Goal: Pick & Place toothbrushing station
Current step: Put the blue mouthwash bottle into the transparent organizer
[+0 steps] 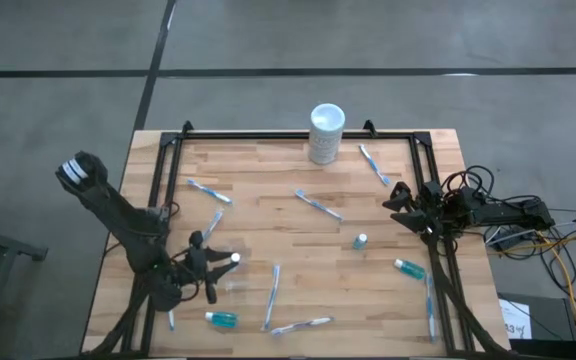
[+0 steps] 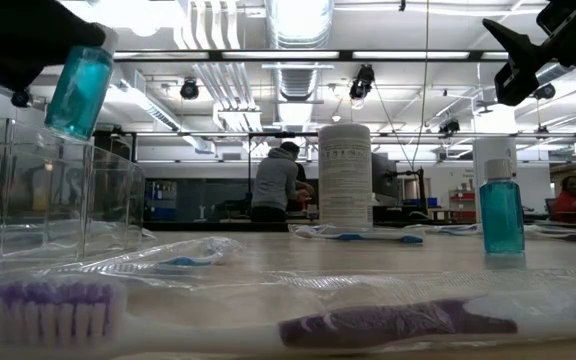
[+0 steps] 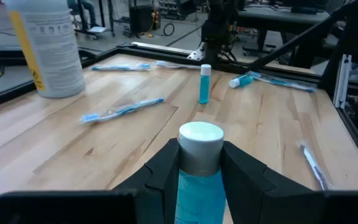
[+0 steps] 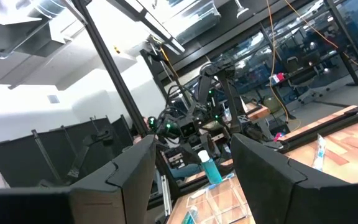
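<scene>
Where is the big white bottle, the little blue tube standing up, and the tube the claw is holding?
white bottle (image 1: 326, 133), high view, on its side label.
standing tube (image 3: 204, 86), left wrist view, on its teal body.
held tube (image 3: 199, 186), left wrist view, on its teal body, below the cap.

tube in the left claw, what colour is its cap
White cap on a teal tube, gripped between the left claw fingers; the left wrist view shows it best.

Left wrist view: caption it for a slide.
Left gripper clamps a white-capped teal tube above the wooden table, scattered blue-and-white toothbrushes ahead.
</scene>
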Controlling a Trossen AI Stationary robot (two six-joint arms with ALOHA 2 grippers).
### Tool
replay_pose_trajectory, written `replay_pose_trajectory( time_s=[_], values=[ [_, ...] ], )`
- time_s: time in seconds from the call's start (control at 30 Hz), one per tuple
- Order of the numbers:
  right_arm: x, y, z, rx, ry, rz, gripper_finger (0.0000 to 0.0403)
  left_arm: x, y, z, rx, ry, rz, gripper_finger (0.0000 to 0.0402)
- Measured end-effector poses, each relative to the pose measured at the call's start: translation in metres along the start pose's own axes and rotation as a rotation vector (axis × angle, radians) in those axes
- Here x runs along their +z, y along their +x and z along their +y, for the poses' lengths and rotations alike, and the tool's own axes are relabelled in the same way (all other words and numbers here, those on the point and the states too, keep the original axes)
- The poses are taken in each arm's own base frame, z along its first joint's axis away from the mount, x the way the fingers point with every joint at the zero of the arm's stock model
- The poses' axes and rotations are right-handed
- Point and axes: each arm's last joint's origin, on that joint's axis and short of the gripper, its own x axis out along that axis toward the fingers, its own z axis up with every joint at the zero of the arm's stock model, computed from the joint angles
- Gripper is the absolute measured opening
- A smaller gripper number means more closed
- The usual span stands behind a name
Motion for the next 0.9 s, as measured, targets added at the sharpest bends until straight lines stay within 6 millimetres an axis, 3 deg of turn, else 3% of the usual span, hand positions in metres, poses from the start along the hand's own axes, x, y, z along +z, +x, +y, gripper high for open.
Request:
replay_pose_trajectory(
  time_s=[0.27, 0.9],
  values=[
    [0.000, 0.000, 0.000, 0.000, 0.000, 0.000, 0.0206, -0.025, 0.001, 0.010, 0.020, -0.089, 0.029, 0.0103],
    [0.000, 0.000, 0.000, 0.000, 0.000, 0.000, 0.0206, -0.047, -0.003, 0.027, 0.008, -0.141, 0.080, 0.0104]
  ],
)
